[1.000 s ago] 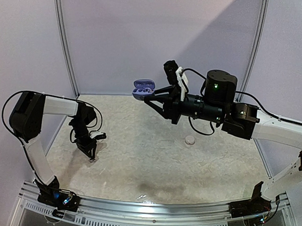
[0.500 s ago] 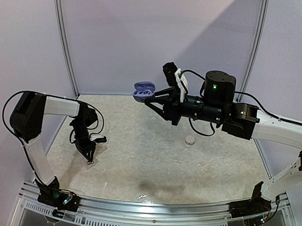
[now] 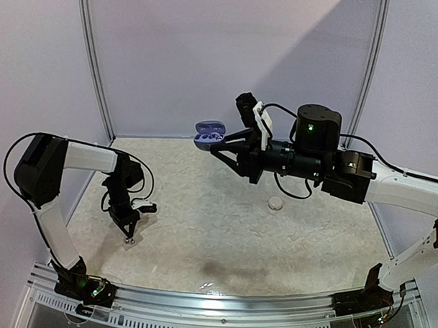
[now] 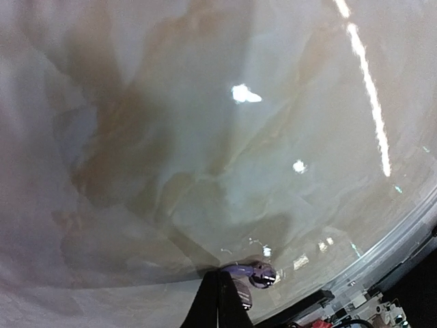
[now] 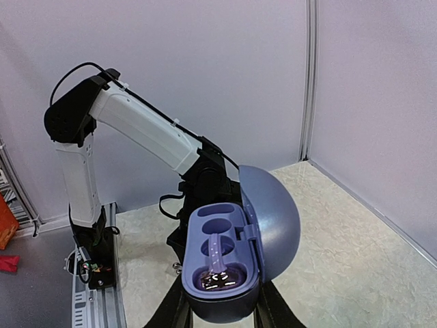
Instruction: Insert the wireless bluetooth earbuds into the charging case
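Earbud (image 4: 251,275) beside closed L gripper (image 4: 220,275), long axis crosswise.

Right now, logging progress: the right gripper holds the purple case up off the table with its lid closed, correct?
No, the lid is open, as the right wrist view shows. The right gripper does hold the purple case up off the table.

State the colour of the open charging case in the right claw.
Lavender-blue charging case; clearest in the right wrist view.
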{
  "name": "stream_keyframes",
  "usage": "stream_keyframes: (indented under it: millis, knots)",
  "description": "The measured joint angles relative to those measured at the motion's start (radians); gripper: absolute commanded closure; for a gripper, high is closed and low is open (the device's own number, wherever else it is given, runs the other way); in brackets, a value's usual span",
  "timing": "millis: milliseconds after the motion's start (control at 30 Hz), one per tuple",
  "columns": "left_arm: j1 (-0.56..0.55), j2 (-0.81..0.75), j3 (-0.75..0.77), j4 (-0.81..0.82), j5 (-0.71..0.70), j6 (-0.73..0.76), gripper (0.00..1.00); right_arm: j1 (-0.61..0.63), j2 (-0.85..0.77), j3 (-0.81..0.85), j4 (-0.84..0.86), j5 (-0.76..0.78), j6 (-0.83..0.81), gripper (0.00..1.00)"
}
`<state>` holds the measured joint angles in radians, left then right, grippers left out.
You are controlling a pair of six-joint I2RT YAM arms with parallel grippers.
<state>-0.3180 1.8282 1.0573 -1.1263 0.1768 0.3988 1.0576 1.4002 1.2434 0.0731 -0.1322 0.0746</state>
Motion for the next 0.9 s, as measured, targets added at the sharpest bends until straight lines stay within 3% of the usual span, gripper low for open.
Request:
stream_keyframes:
  millis: [200,900]
  knots:
    - [-0.006,-0.004,-0.018,-0.005,0.007,0.012,0.86,0.0,-0.001,-0.007,-0.004,0.007,0.0,1.0]
    - [-0.082,-0.055,-0.07,-0.038,-0.014,0.02,0.82,0.0,-0.005,-0.007,-0.006,0.009,0.0,1.0]
